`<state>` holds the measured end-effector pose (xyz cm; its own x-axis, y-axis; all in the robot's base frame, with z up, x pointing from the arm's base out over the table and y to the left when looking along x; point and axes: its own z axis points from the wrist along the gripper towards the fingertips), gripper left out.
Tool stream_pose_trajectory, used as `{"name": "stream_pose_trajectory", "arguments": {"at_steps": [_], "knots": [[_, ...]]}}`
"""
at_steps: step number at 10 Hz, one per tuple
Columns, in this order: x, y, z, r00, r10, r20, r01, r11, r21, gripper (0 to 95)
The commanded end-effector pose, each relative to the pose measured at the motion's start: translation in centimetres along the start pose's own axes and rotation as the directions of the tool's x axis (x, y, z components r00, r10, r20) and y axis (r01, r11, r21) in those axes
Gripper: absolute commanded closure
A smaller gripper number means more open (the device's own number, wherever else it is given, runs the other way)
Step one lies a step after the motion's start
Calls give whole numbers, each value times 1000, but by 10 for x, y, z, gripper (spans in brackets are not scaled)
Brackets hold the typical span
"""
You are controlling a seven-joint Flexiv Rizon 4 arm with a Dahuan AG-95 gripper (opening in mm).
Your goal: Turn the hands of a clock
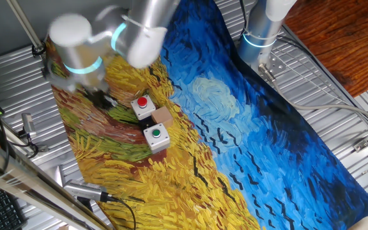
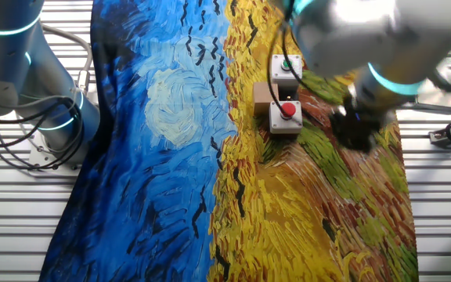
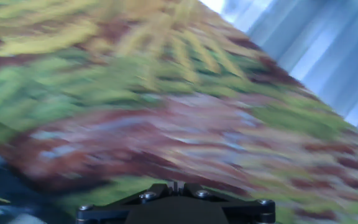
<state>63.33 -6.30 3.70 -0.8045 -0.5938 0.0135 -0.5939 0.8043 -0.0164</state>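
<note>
No clock face or hands show in any view. My gripper (image 1: pixel 98 97) is blurred with motion, low over the brown and green part of the painted cloth, to the left of the button boxes. In the other fixed view the gripper (image 2: pixel 358 130) is to the right of the red button box. In the hand view the fingertips (image 3: pixel 175 185) sit together at the bottom edge with nothing between them, over blurred cloth.
A red button box (image 1: pixel 143 106), a green button box (image 1: pixel 156 137) and a small brown block (image 1: pixel 163 115) stand together on the cloth (image 1: pixel 248 147). A second arm's base (image 1: pixel 260 32) stands at the back. Metal parts (image 1: pixel 85 190) lie by the cloth's edge.
</note>
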Motion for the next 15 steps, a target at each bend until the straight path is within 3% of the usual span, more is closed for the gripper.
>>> {"name": "stream_pose_trajectory", "arguments": {"at_steps": [1,3,9,12,15], "knots": [[18,-51,9,984,-176,-2,176,984,-5,950],[18,-51,9,983,-186,-6,186,983,-4,950],[18,-51,9,997,-70,-22,70,997,15,950],[25,-74,6,994,-109,-18,109,994,9,950],[32,-83,1,992,-122,-20,122,992,11,950]]}}
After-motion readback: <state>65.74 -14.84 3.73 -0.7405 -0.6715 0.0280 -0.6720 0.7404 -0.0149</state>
